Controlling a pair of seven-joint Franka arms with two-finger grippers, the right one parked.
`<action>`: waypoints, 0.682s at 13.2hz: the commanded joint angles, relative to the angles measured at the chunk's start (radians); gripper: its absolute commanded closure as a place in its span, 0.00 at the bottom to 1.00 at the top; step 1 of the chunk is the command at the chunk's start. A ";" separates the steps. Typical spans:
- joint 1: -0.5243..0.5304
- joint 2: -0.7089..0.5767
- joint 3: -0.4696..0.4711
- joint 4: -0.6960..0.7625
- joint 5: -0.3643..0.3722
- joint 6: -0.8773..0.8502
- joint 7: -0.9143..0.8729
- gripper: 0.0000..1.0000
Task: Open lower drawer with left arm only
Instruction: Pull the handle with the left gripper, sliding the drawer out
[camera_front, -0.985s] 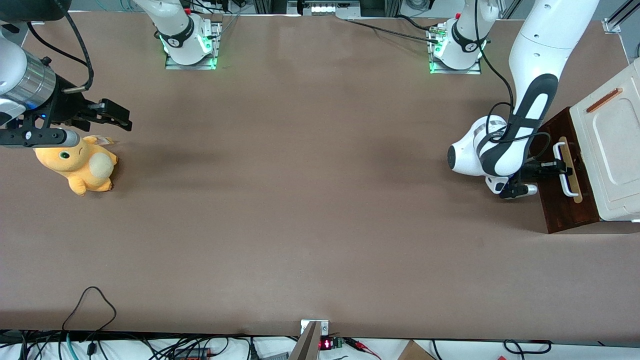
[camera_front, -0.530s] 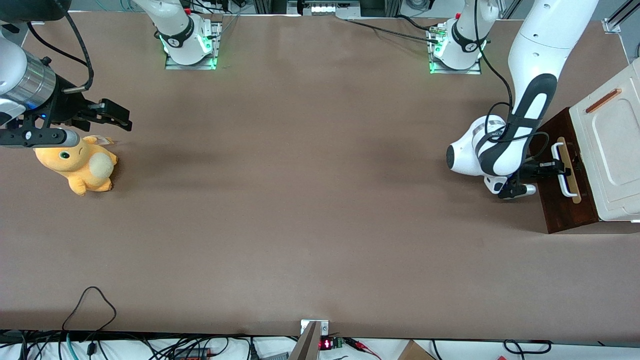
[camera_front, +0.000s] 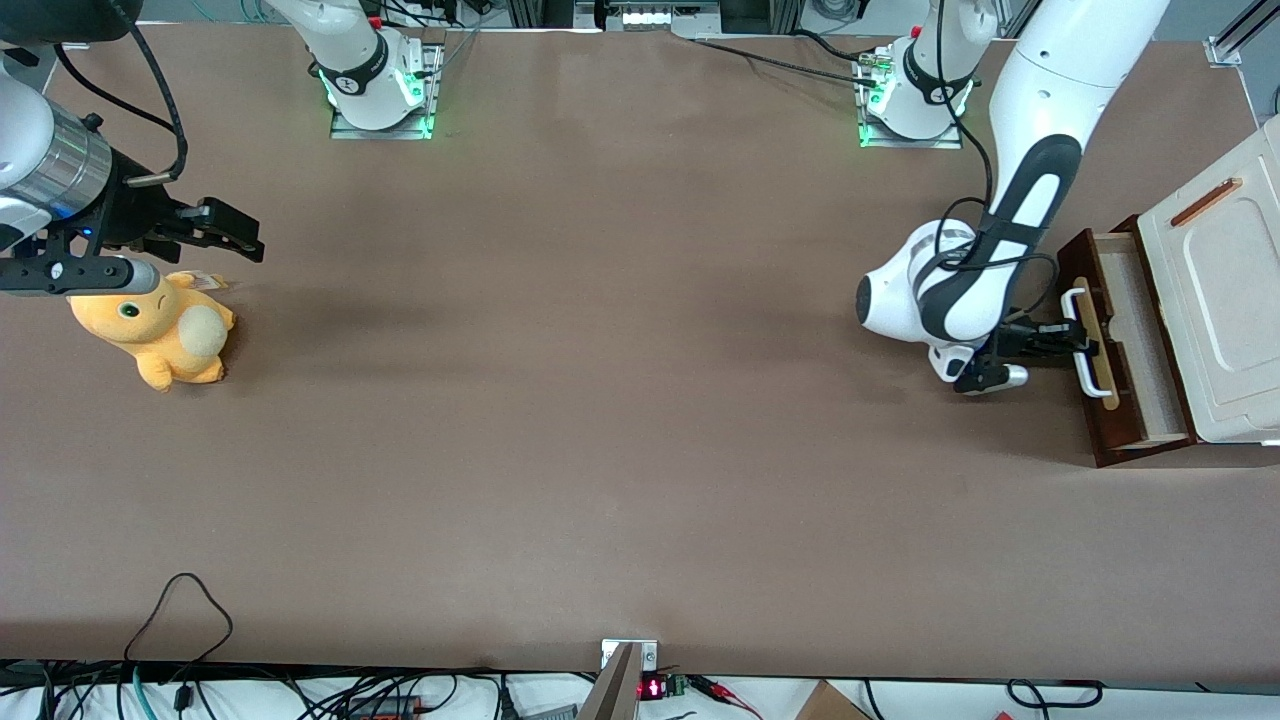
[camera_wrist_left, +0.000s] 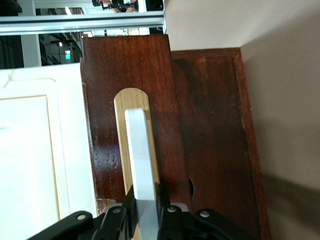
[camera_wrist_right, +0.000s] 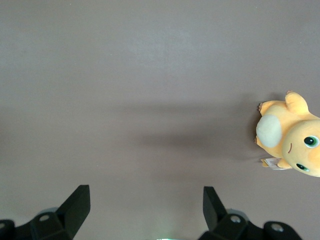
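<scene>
1. The wide brown bench (camera_front: 600, 400) carries everything, with the cabinet at the working arm's end and a toy toward the parked arm's end.
2. The large white jointed left arm with black oval inlays (camera_front: 1010, 200) reaches down from its base to the front of the drawer.
3. The cream-white cabinet top with a small reddish bar (camera_front: 1225, 300) sits above the drawer at the bench edge.
4. The dark brown wooden lower drawer (camera_front: 1125, 350) stands pulled partly out from under that top, its pale interior (camera_front: 1140, 340) showing between the drawer front and the cabinet.
5. The orange plush toy with a cream belly (camera_front: 160, 335) lies on the bench, well apart from the drawer.
6. The black two-finger claw (camera_front: 1075, 338) is at the drawer front, clenched on the white bar handle (camera_wrist_left: 142, 170) that is mounted on the tan wood strip (camera_wrist_left: 131, 100); the wrist view shows a finger on each side of the bar.
</scene>
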 joint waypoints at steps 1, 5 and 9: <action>-0.034 -0.015 -0.037 0.007 0.002 0.020 0.048 1.00; -0.031 -0.015 -0.045 0.007 -0.007 0.020 0.046 0.16; -0.023 -0.053 -0.046 0.048 -0.121 0.039 0.051 0.00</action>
